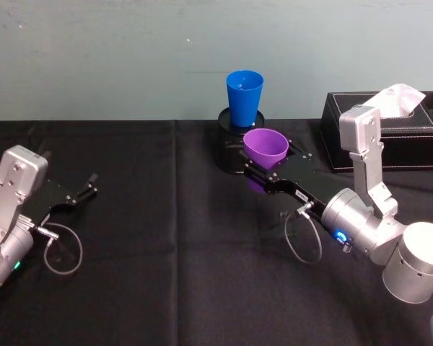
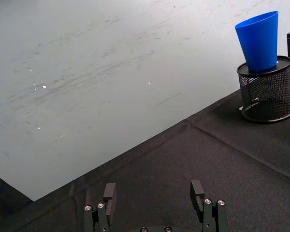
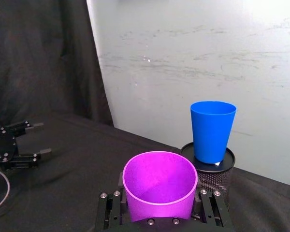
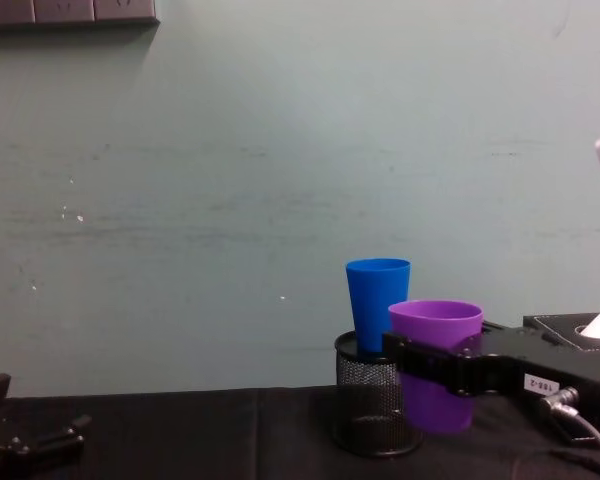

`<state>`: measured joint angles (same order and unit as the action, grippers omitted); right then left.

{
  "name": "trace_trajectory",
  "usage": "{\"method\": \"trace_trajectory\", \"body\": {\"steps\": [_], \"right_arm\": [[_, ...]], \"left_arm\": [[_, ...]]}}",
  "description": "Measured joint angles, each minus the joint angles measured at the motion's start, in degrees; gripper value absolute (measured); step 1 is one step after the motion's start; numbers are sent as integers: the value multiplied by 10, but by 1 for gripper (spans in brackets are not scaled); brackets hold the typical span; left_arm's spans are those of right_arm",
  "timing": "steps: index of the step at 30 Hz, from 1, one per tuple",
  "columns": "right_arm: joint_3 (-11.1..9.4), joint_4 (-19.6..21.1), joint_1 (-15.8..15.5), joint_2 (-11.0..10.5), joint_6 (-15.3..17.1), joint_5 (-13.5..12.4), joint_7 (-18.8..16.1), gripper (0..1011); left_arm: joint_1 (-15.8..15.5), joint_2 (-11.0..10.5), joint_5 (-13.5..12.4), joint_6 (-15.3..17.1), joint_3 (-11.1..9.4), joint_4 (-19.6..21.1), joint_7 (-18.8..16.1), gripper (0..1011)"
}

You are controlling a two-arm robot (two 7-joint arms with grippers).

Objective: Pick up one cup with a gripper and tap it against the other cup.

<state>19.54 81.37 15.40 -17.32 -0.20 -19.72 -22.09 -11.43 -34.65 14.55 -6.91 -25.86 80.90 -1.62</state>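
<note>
Purple cup (image 1: 265,149): clamped in right tool (image 1: 262,175), near blue cup (image 1: 244,97).
Left tool (image 1: 89,187): spread apart, empty, parked left.

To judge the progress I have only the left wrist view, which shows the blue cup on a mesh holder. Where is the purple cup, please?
Observer: The right gripper holds the purple cup upright, mouth up.
Operator: Does it touch the blue cup already?
Observer: It seems not: the right wrist view shows a gap between it and the blue cup.
Operator: Is my left gripper in the way?
Observer: No, the left gripper lies at the table's left side, well apart from the purple cup.
</note>
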Motion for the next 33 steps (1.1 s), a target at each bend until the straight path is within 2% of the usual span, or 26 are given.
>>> {"method": "trace_trajectory", "body": {"steps": [7, 14, 19, 26, 33], "right_arm": [[1, -27, 16, 16, -8, 11, 20, 731], [1, -68, 49, 55, -5, 42, 65, 731], [2, -100, 76, 78, 4, 61, 85, 731], [-3, -152, 117, 107, 13, 76, 96, 731], [-12, -186, 140, 124, 16, 80, 97, 731]], "left_arm": [[0, 0, 0, 0, 0, 0, 0, 1000], [0, 0, 0, 0, 0, 0, 0, 1000], [0, 0, 0, 0, 0, 0, 0, 1000], [0, 0, 0, 0, 0, 0, 0, 1000], [0, 0, 0, 0, 0, 0, 0, 1000]]}}
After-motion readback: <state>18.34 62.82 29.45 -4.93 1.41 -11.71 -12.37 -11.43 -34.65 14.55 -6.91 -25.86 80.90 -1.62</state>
